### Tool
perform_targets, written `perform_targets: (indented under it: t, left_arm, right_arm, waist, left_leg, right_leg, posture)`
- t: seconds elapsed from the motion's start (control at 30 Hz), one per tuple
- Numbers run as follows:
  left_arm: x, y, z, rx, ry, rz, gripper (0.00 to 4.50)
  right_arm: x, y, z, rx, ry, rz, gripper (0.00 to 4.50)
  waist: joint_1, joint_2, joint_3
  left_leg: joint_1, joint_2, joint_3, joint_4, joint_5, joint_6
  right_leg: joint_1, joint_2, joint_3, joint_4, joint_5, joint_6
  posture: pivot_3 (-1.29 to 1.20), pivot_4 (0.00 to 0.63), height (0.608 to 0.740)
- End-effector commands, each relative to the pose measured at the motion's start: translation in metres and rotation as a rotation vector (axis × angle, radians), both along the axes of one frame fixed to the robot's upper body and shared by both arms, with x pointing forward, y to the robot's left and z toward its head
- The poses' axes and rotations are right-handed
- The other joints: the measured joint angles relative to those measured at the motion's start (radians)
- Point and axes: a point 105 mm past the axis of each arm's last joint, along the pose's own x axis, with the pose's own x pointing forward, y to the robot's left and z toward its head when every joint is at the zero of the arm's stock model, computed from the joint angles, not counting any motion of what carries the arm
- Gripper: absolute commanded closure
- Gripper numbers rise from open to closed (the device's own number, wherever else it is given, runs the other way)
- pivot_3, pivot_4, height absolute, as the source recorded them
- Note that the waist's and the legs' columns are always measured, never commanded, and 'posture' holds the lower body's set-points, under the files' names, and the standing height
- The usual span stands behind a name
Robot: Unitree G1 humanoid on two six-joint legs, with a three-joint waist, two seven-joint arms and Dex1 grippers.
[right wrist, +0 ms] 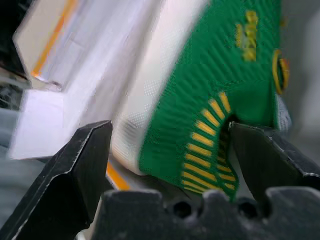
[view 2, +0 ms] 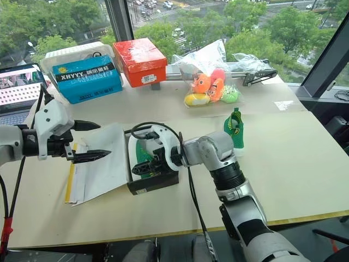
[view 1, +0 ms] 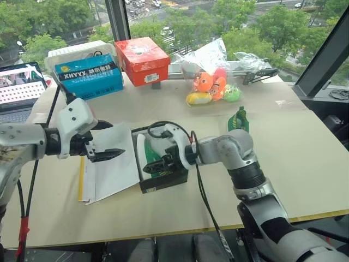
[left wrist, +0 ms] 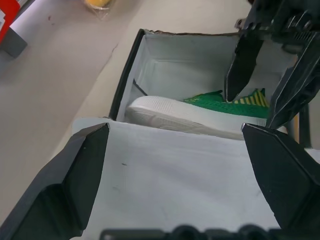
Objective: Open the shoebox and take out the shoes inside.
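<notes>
Tall windows over treetops back a pale counter (view 1: pixel 305 164) where we see the shoebox (view 1: pixel 163 183) standing open near the front edge, its lid folded out flat toward the left arm with the white inside facing up. 1 green shoe (left wrist: pixel 220 107) lies on its side within the box, white sole turned toward the lid, its long axis running along the box's length. The other shoe (view 1: pixel 238 119) stands upright on the counter beyond the box, on the far side from the lid.

Our right gripper (view 1: pixel 154 165) hangs over the box's open top, fingers wide and empty, pointing down across the box toward the lid; in its wrist view the shoe's striped collar sits between the 2 fingers (right wrist: pixel 80 170). Our left gripper (view 1: pixel 103 141) hovers above the lid just beside the box, fingers also spread wide, holding nothing.

We judge the right arm clearly nearer: the shoe lies directly below and ahead of its fingers, so a short descent and a close across the shoe's narrow width should suffice.
</notes>
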Motion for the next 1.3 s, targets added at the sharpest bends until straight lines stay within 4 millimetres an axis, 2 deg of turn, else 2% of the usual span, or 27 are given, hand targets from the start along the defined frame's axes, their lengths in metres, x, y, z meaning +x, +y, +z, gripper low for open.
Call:
perform_targets:
  t: [0.03, 0.17, 0.2, 0.27, 0.5, 0.6, 0.63, 0.73, 1.0, 1.3]
  left_arm:
    - [-0.014, -0.006, 0.011, -0.001, -0.003, -0.036, 0.00]
    - [-0.015, -0.005, 0.013, -0.018, -0.002, -0.027, 0.00]
    - [-0.015, -0.005, 0.014, -0.021, -0.003, -0.026, 0.00]
    - [-0.014, -0.005, 0.014, -0.021, -0.005, -0.024, 0.00]
    - [-0.011, -0.003, 0.014, -0.021, -0.015, -0.022, 0.00]
    - [-0.009, -0.002, 0.014, -0.020, -0.018, -0.022, 0.00]
    - [-0.009, -0.002, 0.014, -0.020, -0.020, -0.021, 0.00]
    - [-0.008, -0.001, 0.013, -0.021, -0.022, -0.023, 0.00]
    - [-0.006, 0.000, 0.012, -0.020, -0.024, -0.030, 0.00]
    - [0.001, -0.001, 0.012, -0.014, -0.038, -0.045, 0.00]
  right_arm:
    - [0.006, -0.002, -0.013, -0.049, -0.012, -0.012, 0.07]
    - [0.008, 0.000, -0.011, -0.029, -0.007, -0.005, 0.07]
    - [0.008, 0.001, -0.010, -0.020, -0.003, -0.005, 0.45]
    - [0.007, 0.002, -0.008, 0.001, 0.010, -0.004, 0.74]
    - [0.006, 0.005, 0.004, 0.099, 0.086, -0.017, 3.11]
    - [0.008, 0.004, 0.006, 0.110, 0.094, -0.027, 3.94]
    - [0.009, 0.004, 0.007, 0.116, 0.096, -0.031, 4.37]
    - [0.011, 0.004, 0.015, 0.144, 0.095, -0.039, 4.44]
    - [0.012, 0.004, 0.068, 0.353, 0.107, -0.018, 4.44]
    - [0.010, 0.001, 0.094, 0.522, 0.164, -0.002, 4.44]
  waist:
    - [-0.001, 0.000, 0.000]
    - [0.000, 0.000, 0.000]
    - [0.000, 0.000, 0.000]
    - [-0.001, 0.000, 0.000]
    - [0.001, 0.000, 0.000]
    - [0.005, 0.000, 0.000]
    - [0.005, 0.000, 0.000]
    - [0.005, 0.000, 0.000]
    - [0.003, 0.000, 0.000]
    - [0.000, 0.000, 0.000]
  left_leg:
    - [0.001, 0.000, 0.000, 0.000, 0.000, 0.000]
    - [0.002, 0.001, 0.000, 0.000, 0.000, 0.000]
    - [0.003, 0.001, 0.000, 0.000, 0.000, 0.000]
    - [0.004, 0.001, 0.000, 0.000, 0.000, 0.000]
    - [0.009, 0.001, 0.001, -0.001, 0.000, 0.000]
    - [0.009, 0.001, 0.000, -0.001, 0.000, 0.000]
    - [0.009, 0.001, 0.000, -0.001, 0.000, 0.000]
    - [0.009, 0.001, 0.000, -0.001, 0.000, 0.000]
    - [0.007, 0.001, 0.000, -0.001, 0.000, 0.000]
    - [0.006, 0.001, 0.000, -0.003, 0.000, 0.000]
  right_leg:
    - [0.000, 0.000, 0.000, 0.000, 0.000, 0.000]
    - [0.001, 0.001, 0.000, 0.000, 0.001, -0.001]
    - [0.002, 0.001, 0.000, 0.000, 0.001, -0.001]
    - [0.004, 0.001, 0.000, 0.000, 0.001, -0.001]
    - [0.009, 0.001, 0.000, -0.001, 0.001, -0.001]
    - [0.009, 0.001, 0.000, -0.001, 0.001, -0.001]
    - [0.009, 0.001, 0.000, -0.001, 0.001, -0.001]
    - [0.009, 0.001, 0.000, -0.002, 0.001, -0.001]
    - [0.008, 0.001, 0.000, -0.002, 0.001, -0.001]
    - [0.006, 0.001, 0.000, -0.002, 0.001, -0.001]
  posture:
    - [0.00, 0.150, 0.740]
    - [0.00, 0.150, 0.740]
    - [0.00, 0.150, 0.740]
    - [0.00, 0.150, 0.740]
    - [0.00, 0.150, 0.740]
    - [0.00, 0.150, 0.740]
    - [0.00, 0.150, 0.740]
    - [0.00, 0.150, 0.740]
    - [0.00, 0.150, 0.740]
    - [0.00, 0.150, 0.740]
